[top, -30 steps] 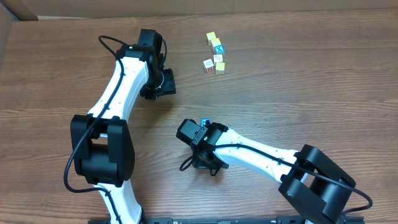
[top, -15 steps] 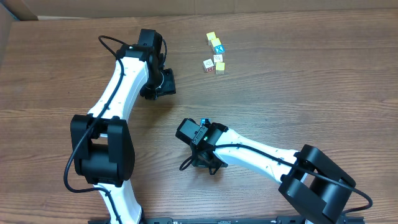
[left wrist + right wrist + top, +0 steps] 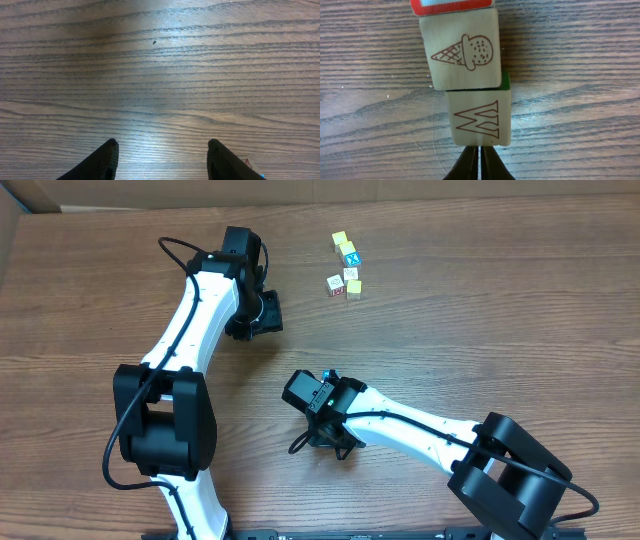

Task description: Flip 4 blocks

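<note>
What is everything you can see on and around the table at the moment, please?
Small wooden cubes: apparently six; three yellow-topped, one blue-topped, two pale; clustered at the table's far side.
Pale wooden picture blocks: three, in a tight row just ahead of the right end effector; ice-cream-cone block, W block with a green side, red-bordered block cut off by the frame.
Brown wood-grain table: one, beneath everything.
White-and-black arms: two; left arm, right arm.
Left end effector: black, open, empty, over bare table.
Right end effector: black, shut, empty, tips right beside the W block.
</note>
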### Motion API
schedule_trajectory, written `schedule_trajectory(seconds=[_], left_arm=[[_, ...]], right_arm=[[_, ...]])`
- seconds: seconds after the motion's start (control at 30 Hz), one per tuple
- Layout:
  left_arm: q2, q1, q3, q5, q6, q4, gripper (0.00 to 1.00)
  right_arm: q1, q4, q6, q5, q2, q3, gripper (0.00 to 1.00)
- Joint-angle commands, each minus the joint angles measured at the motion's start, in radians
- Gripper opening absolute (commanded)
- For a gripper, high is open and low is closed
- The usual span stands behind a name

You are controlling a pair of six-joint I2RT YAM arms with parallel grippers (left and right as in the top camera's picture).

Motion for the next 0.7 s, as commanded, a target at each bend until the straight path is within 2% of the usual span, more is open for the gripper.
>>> schedule_trajectory(seconds=[0.0,0.27,0.4,0.5,0.57,0.63,0.67], left_arm=[[-0.018,-0.001,-0.008,-0.009,-0.010,0.002,0.50],[-0.018,-0.001,-0.008,-0.010,-0.010,-0.011,0.55],[-0.018,0.002,-0.008,-0.009,-0.010,-0.048,0.44],[-0.021,0.003,-0.008,-0.009,-0.010,-0.058,0.40],[-0.029,0.003,-0.008,-0.006,-0.014,-0.068,0.37],[-0.043,0.003,-0.008,-0.005,-0.018,-0.086,0.32],[-0.053,0.003,-0.008,-0.006,-0.022,-0.098,0.30]], right_arm=[[-0.003,0.000,-0.052,-0.023,-0.033,0.009,0.05],[-0.114,-0.176,-0.212,-0.040,-0.033,0.216,0.05],[-0.211,-0.276,-0.307,-0.040,-0.033,0.292,0.10],[-0.291,-0.328,-0.374,-0.038,-0.033,0.309,0.22],[-0.351,-0.354,-0.396,-0.023,-0.033,0.308,0.35],[-0.407,-0.378,-0.396,0.011,-0.033,0.308,0.44],[-0.438,-0.388,-0.396,0.029,-0.033,0.308,0.54]])
